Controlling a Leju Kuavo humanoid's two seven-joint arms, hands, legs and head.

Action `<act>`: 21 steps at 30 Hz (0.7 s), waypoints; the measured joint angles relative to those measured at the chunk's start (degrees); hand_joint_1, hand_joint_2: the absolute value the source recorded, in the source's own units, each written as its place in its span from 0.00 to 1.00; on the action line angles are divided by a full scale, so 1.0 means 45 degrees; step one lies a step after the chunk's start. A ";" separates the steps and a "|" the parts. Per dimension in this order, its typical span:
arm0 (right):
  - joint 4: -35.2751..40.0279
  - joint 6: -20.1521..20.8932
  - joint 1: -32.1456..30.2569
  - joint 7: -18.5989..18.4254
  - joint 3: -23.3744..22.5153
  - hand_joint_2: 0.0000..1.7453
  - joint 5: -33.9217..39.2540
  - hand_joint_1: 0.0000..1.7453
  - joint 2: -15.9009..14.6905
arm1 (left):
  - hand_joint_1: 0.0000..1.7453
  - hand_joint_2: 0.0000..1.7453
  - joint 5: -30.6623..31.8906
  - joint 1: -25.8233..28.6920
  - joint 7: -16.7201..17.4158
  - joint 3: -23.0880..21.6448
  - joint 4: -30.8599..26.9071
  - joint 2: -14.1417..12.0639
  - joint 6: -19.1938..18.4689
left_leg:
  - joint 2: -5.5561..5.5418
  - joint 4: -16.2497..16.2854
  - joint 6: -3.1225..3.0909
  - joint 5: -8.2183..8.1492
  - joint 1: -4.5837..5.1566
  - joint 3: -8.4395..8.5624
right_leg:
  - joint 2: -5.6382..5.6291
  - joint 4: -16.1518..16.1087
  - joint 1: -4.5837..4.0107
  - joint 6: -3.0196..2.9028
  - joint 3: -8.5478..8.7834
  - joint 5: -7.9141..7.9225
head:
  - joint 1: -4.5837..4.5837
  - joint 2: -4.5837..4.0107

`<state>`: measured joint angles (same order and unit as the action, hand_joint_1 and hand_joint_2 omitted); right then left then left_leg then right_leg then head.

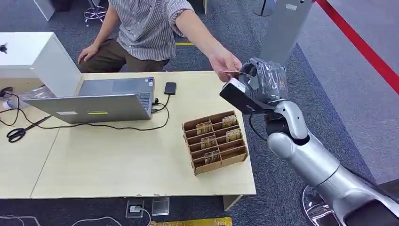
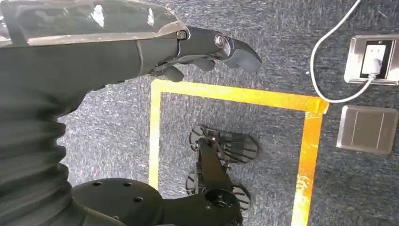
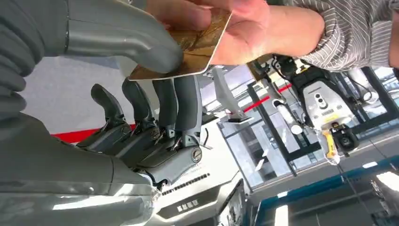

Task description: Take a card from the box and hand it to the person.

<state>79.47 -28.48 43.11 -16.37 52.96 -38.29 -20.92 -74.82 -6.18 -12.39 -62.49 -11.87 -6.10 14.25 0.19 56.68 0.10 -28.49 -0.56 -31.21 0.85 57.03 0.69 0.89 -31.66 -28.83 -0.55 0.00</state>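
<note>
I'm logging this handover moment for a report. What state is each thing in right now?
card: pinched by the right hand, person's hand also gripping it
left hand: holds nothing, fingers open, hanging over the floor
box: on the table, several cards upright in its slots
laptop: lid open
phone: flat on the table, cable plugged in
scissors: lying on the table

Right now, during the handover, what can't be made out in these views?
- Card: print hidden by the right hand's thumb and the person's hand; tiny in head view.
- Cards in the box: too small to read.
- Left hand: fingers partly hidden behind its cover.
</note>
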 joint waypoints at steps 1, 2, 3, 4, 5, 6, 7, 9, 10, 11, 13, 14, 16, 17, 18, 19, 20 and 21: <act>-0.0059 -0.0005 0.0011 -0.0015 0.0054 1.00 0.0025 0.84 0.0024 | 0.00 1.00 -0.0005 0.0004 0.0000 0.0005 0.0000 0.0005 0.0000 | 0.0000 0.0000 0.0000 0.0000 0.0000 0.0000 | 0.0000 0.0000 0.0000 0.0000 0.0000 0.0000 | -0.0005 0.0000; -0.0117 -0.0010 0.0010 -0.0019 0.0092 1.00 0.0063 0.84 0.0048 | 0.00 1.00 -0.0005 0.0008 0.0000 0.0000 0.0000 0.0005 0.0005 | 0.0000 0.0000 0.0000 0.0000 0.0000 0.0000 | 0.0000 0.0000 0.0000 0.0000 -0.0001 0.0000 | -0.0010 0.0000; -0.0170 -0.0010 0.0011 -0.0019 0.0117 1.00 0.0083 0.84 0.0068 | 0.00 1.00 -0.0015 0.0009 0.0000 0.0000 0.0000 0.0005 0.0005 | 0.0000 0.0000 0.0000 0.0000 0.0000 0.0000 | 0.0000 0.0000 0.0000 0.0000 -0.0001 0.0001 | -0.0005 0.0000; -0.0228 -0.0010 0.0020 -0.0019 0.0165 1.00 0.0093 0.00 0.0078 | 0.00 1.00 -0.0034 0.0009 0.0000 0.0000 0.0000 0.0005 0.0005 | 0.0000 0.0000 0.0000 0.0000 0.0000 0.0001 | 0.0000 0.0000 0.0000 0.0000 0.0000 0.0000 | 0.0005 0.0000; -0.0277 -0.0010 0.0028 -0.0019 0.0214 1.00 0.0097 0.00 0.0078 | 0.00 1.00 -0.0049 0.0011 0.0000 0.0000 0.0000 0.0005 0.0000 | 0.0000 0.0001 0.0000 0.0001 0.0000 0.0000 | 0.0003 0.0000 0.0000 0.0000 0.0000 0.0001 | 0.0005 0.0005; -0.0330 -0.0019 0.0039 -0.0019 0.0277 1.00 0.0102 0.00 0.0078 | 0.00 1.00 -0.0058 0.0021 -0.0010 0.0000 0.0000 0.0005 -0.0005 | 0.0000 0.0001 0.0000 0.0001 0.0000 -0.0001 | 0.0003 0.0000 0.0000 0.0000 0.0000 0.0000 | 0.0000 0.0000; -0.0369 -0.0034 0.0043 -0.0019 0.0301 1.00 0.0112 0.00 0.0078 | 0.00 1.00 -0.0073 0.0033 -0.0058 0.0000 0.0000 0.0005 -0.0010 | -0.0001 0.0001 0.0000 0.0001 0.0000 -0.0001 | 0.0003 0.0001 0.0000 0.0000 -0.0001 0.0000 | -0.0005 0.0000; -0.0452 -0.0053 0.0068 -0.0019 0.0350 1.00 0.0180 0.00 0.0082 | 0.00 1.00 -0.0078 0.0040 -0.0155 0.0000 0.0000 0.0005 -0.0029 | 0.0000 0.0001 0.0000 0.0001 0.0000 -0.0001 | 0.0002 0.0001 0.0000 0.0000 -0.0001 0.0000 | 0.0000 0.0005; -0.0491 -0.0063 0.0084 -0.0019 0.0379 1.00 0.0209 0.00 0.0082 | 0.00 0.00 -0.0078 0.0039 -0.0185 0.0000 0.0000 0.0005 -0.0049 | 0.0000 0.0001 0.0000 0.0000 0.0000 -0.0001 | 0.0002 0.0001 0.0000 0.0000 -0.0002 0.0000 | -0.0005 0.0000; -0.0530 -0.0082 0.0089 -0.0019 0.0403 1.00 0.0233 0.00 0.0082 | 0.00 0.00 -0.0078 0.0039 -0.0199 0.0000 0.0000 0.0005 -0.0049 | 0.0000 0.0001 0.0000 0.0000 0.0000 -0.0001 | 0.0002 0.0000 0.0000 0.0000 -0.0002 0.0000 | -0.0005 0.0000; -0.0583 -0.0180 0.0108 -0.0034 0.0457 1.00 0.0297 0.00 0.0087 | 0.00 0.00 -0.0102 0.0042 -0.0223 0.0000 0.0000 0.0010 -0.0049 | 0.0000 0.0001 0.0000 0.0000 0.0000 0.0000 | 0.0002 0.0000 0.0000 0.0000 -0.0002 0.0000 | -0.0005 0.0000; -0.0612 -0.0253 0.0112 -0.0039 0.0481 1.00 0.0375 0.00 0.0082 | 0.00 0.00 -0.0121 0.0046 -0.0223 0.0005 0.0000 0.0010 -0.0049 | 0.0000 0.0001 0.0000 0.0000 0.0000 0.0000 | 0.0002 0.0000 0.0000 0.0000 -0.0002 0.0000 | -0.0005 0.0005; -0.0632 -0.0354 0.0110 -0.0053 0.0486 1.00 0.0683 0.00 0.0082 | 0.00 0.00 -0.0170 0.0051 -0.0223 0.0005 0.0000 0.0010 -0.0044 | 0.0000 0.0001 0.0000 0.0000 0.0000 0.0002 | 0.0001 0.0000 0.0000 0.0000 -0.0002 0.0000 | 0.0000 0.0000; -0.0627 -0.0393 0.0108 0.0000 0.0486 1.00 0.1046 0.00 0.0082 | 0.00 0.00 -0.0214 0.0055 -0.0214 0.0005 0.0000 0.0010 -0.0029 | 0.0001 0.0001 0.0000 0.0000 0.0000 0.0005 | 0.0001 -0.0001 0.0000 0.0000 -0.0001 0.0000 | 0.0000 0.0000; -0.0603 -0.0428 0.0093 0.0116 0.0476 1.00 0.1630 0.00 0.0078 | 0.00 0.00 -0.0238 0.0056 -0.0170 0.0010 0.0000 0.0010 0.0009 | 0.0001 0.0001 0.0000 0.0000 0.0000 0.0006 | 0.0001 -0.0001 0.0000 0.0000 -0.0001 0.0000 | 0.0000 0.0004; -0.0554 -0.0437 0.0062 0.0238 0.0466 1.00 0.2232 0.00 0.0073 | 0.00 0.00 -0.0258 0.0059 -0.0136 0.0015 0.0000 0.0010 0.0039 | 0.0001 0.0001 0.0000 0.0000 0.0000 0.0006 | 0.0000 -0.0001 0.0000 0.0000 -0.0001 0.0000 | 0.0000 0.0000; -0.0491 -0.0432 0.0011 0.0365 0.0452 1.00 0.2762 0.00 0.0068 | 0.00 0.00 -0.0272 0.0064 -0.0126 0.0024 0.0000 0.0010 0.0073 | 0.0001 0.0001 0.0000 0.0001 0.0000 0.0009 | 0.0000 -0.0001 0.0000 0.0000 -0.0001 0.0000 | 0.0000 0.0000; -0.0374 -0.0408 -0.0069 0.0550 0.0437 1.00 0.3559 0.00 0.0058 | 0.00 0.00 -0.0306 0.0066 -0.0082 0.0029 0.0000 0.0010 0.0131 | 0.0001 0.0001 0.0000 0.0001 0.0000 0.0010 | -0.0001 -0.0001 0.0000 0.0000 -0.0001 0.0000 | 0.0000 0.0000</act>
<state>77.79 -30.32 42.80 -13.90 54.93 -22.28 -20.65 -76.19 -5.89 -12.76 -62.36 -11.87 -6.05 14.84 0.20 56.68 0.10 -28.48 -0.56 -31.16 0.84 57.02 0.69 0.89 -31.66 -28.83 -0.55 0.00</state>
